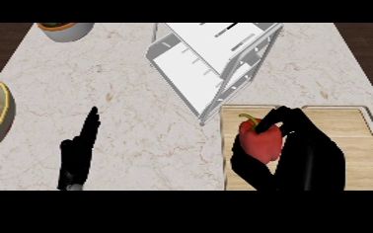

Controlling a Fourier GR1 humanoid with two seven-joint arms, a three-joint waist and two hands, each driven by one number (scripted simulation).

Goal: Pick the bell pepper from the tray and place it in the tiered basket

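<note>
Pale marble counter (pixel 146 128), white tiered basket (pixel 211 59), wooden tray (pixel 350 143), potted plant (pixel 65 29), plate edge (pixel 6 111)

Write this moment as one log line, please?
stage: grasping | right hand: curled round bell pepper over tray | left hand: open, resting | tiered basket: no pepper

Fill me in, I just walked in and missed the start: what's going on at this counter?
The robot's right hand is curled round a red bell pepper over the wooden tray at the lower right. The white tiered basket stands just beyond the tray, with no pepper in it yet. The left hand is open, fingers straight, at the lower left, touching nothing.
</note>
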